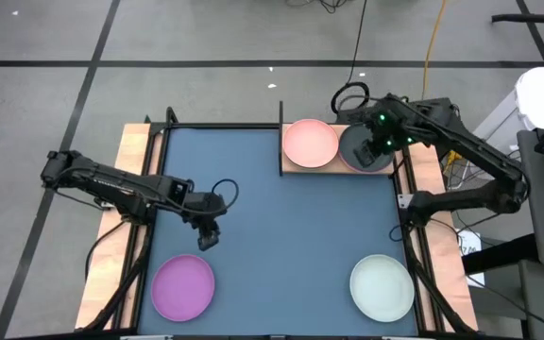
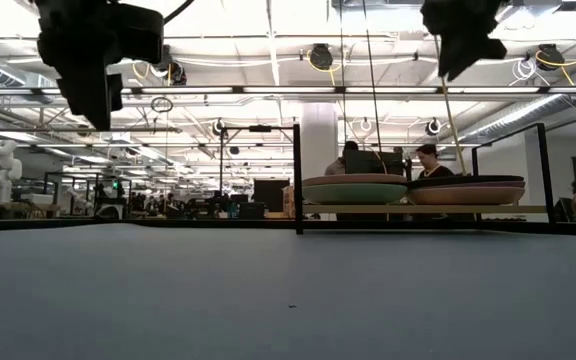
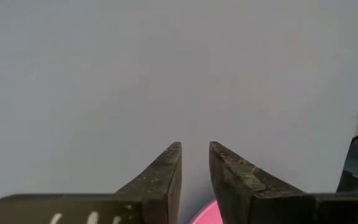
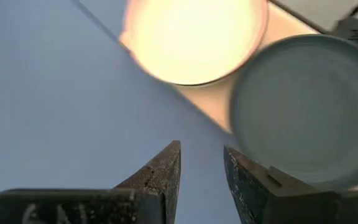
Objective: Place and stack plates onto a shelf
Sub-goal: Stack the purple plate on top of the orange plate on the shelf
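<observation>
On the light-wood shelf (image 1: 340,162) at the far right, a pink plate (image 1: 310,142) tops one stack and a black plate (image 1: 361,151) tops the other. The low view shows each stack (image 2: 355,187) (image 2: 466,188) with other plates beneath. A purple plate (image 1: 183,287) lies flat on the mat near left, a pale mint plate (image 1: 382,286) near right. My left gripper (image 1: 208,236) hovers narrowly open just beyond the purple plate (image 3: 205,215). My right gripper (image 4: 202,149) hangs narrowly open above the black plate's (image 4: 309,106) near edge, holding nothing.
The shelf's thin black upright rail (image 1: 281,137) stands at its left end. Wooden strips (image 1: 138,156) border the dark-blue mat (image 1: 281,246), whose middle lies bare between the arms. Cables (image 1: 349,94) lie behind the shelf. People sit in the room beyond (image 2: 430,160).
</observation>
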Controlling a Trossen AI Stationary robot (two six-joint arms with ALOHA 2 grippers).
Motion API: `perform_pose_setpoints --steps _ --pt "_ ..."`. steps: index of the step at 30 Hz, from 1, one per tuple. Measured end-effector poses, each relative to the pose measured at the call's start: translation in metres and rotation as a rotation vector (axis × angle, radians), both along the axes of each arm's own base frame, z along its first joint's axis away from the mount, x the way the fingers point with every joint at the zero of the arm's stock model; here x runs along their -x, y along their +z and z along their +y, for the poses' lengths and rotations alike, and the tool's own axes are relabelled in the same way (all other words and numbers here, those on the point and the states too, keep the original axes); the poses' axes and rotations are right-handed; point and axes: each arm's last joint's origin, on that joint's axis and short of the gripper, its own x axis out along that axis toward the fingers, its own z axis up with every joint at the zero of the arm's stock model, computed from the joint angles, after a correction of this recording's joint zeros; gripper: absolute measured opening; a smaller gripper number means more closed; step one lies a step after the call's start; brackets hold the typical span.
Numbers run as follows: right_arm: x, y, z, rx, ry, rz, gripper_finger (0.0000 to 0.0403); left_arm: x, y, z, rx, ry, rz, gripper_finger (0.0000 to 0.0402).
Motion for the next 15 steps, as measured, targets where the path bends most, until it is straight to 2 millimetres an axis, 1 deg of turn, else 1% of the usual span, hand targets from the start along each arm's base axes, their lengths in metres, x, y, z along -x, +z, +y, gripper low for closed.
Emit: perform_pose_setpoints --steps 6,12,15 --pt "-0.009 0.004 0.022 -0.058 0.043 -0.068 0.0105 0.001 0.000 -0.005 0.011 0.004 0.008 0.0094" --pt "-0.019 0.005 0.042 -0.095 0.056 -0.112 0.0089 0.004 0.000 -0.015 0.014 -0.040 0.009 0.0095" --pt "-0.025 0.007 0.053 -0.078 0.059 -0.135 0.0083 0.005 0.000 -0.022 0.033 -0.072 0.015 0.0097"
